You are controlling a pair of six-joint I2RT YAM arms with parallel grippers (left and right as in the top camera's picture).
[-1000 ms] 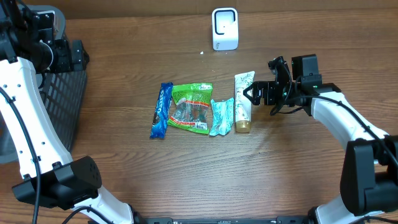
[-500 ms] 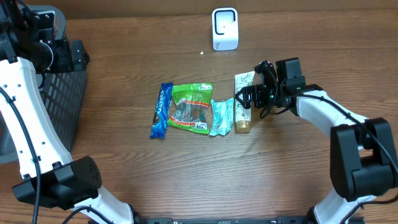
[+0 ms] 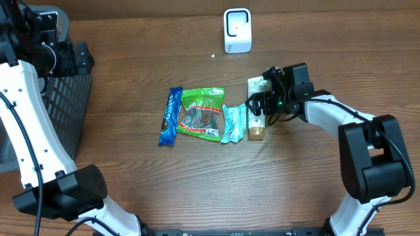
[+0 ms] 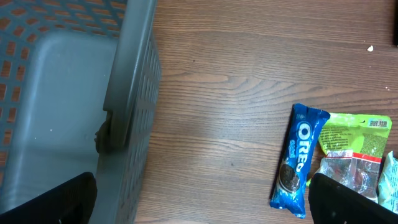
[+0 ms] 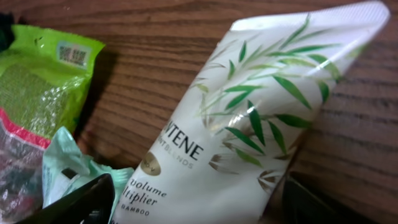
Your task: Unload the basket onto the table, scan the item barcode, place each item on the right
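The item under my right gripper (image 3: 258, 103) is a white Pantene tube (image 3: 255, 121) with green leaves, lying flat at the right end of a row of packets. In the right wrist view the tube (image 5: 249, 118) fills the frame. My right gripper (image 5: 196, 202) straddles it, one dark finger on each side, jaws open and nothing lifted. The white scanner (image 3: 237, 29) stands at the table's back edge. My left gripper (image 4: 202, 208) is open and empty, over the basket's edge at far left. A barcode shows on the green snack bag.
Left of the tube lie a teal packet (image 3: 233, 122), a green snack bag (image 3: 202, 113) and a blue Oreo pack (image 3: 170, 117). A dark mesh basket (image 3: 65, 111) stands at the left edge. The Oreo pack (image 4: 298, 158) also shows in the left wrist view.
My right gripper has moved left from beside the tube to over it, and its jaws have narrowed slightly. The left arm has not moved.
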